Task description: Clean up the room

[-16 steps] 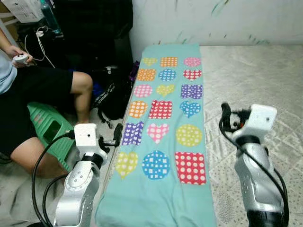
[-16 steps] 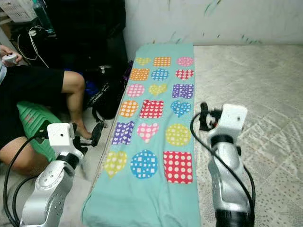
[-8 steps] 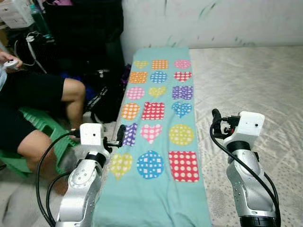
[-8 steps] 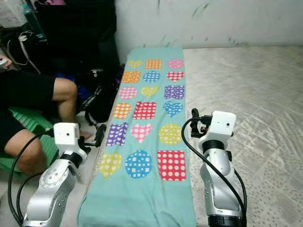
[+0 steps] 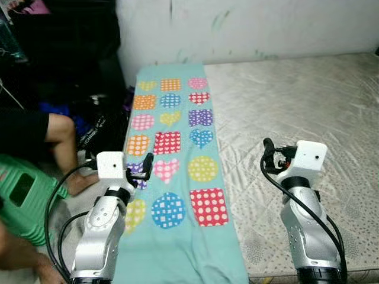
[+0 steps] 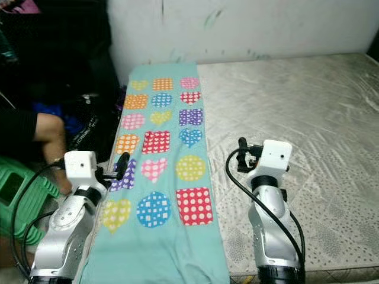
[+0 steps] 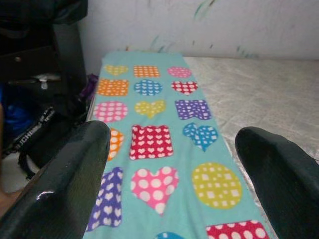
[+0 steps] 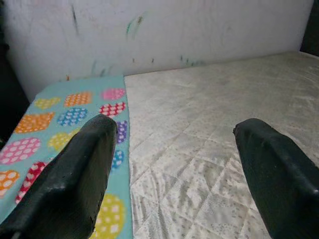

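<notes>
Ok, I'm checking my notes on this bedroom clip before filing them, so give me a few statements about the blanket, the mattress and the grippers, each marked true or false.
1. The teal blanket with coloured hearts, circles and squares lies along the left side of the mattress. True.
2. The left gripper is shut on the blanket. False: its fingers are spread apart and hold nothing.
3. The right gripper is open over the bare mattress. True.
4. A pillow sits on the mattress. False: no pillow is seen on it.
5. A person's knee shows left of the bed, near a green stool. True.
</notes>
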Controlling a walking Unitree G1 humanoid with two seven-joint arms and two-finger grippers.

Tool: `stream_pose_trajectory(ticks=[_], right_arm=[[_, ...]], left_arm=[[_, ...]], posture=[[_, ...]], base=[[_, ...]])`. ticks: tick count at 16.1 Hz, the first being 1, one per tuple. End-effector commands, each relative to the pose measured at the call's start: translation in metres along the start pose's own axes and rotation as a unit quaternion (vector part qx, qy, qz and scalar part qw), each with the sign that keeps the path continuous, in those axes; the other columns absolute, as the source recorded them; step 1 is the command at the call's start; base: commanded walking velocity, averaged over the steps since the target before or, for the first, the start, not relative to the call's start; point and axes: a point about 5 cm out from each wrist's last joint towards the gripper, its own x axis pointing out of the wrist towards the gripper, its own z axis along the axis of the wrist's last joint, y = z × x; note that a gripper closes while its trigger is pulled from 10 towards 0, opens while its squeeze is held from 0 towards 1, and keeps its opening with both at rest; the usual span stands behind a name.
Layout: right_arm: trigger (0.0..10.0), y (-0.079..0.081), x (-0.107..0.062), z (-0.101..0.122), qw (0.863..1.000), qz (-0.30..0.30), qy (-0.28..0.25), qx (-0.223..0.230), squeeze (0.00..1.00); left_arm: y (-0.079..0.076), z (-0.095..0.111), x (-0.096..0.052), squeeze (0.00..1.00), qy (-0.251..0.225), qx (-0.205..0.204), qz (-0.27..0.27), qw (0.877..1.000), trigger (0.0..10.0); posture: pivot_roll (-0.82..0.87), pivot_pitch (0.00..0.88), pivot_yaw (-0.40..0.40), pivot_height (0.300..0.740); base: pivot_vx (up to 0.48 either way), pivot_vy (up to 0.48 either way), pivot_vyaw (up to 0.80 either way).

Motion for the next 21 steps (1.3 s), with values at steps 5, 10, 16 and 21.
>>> stream_pose_trajectory(ticks=[5, 10, 16, 21], right_arm=[[10.0, -0.001, -0.01, -0.004, 1.0, 0.016, 0.004, -0.013, 0.0], [10.0, 0.003, -0.005, -0.002, 0.999, 0.031, 0.001, -0.012, 0.0], [10.0, -0.005, -0.015, -0.008, 0.999, 0.026, 0.013, -0.03, 0.0], [10.0, -0.024, -0.022, -0.02, 0.995, 0.017, 0.04, -0.095, 0.0]], left_arm=[[-0.004, -0.007, -0.011, 0.0, 0.008, -0.005, -0.003, 1.0, 10.0], [0.0, 0.004, -0.006, 0.0, -0.009, -0.009, 0.001, 1.0, 10.0], [-0.003, -0.009, -0.017, 0.0, 0.015, 0.002, -0.009, 1.0, 10.0], [-0.001, -0.011, -0.02, 0.0, 0.023, 0.0, -0.003, 1.0, 10.0]], posture=[[-0.14, 0.0, 0.077, 0.74], [-0.12, 0.0, 0.065, 0.74], [-0.13, 0.0, 0.072, 0.74], [-0.13, 0.0, 0.065, 0.74]], base=[[0.0, 0.0, -0.64], [0.0, 0.0, 0.0], [0.0, 0.0, 0.0], [0.0, 0.0, 0.0]])
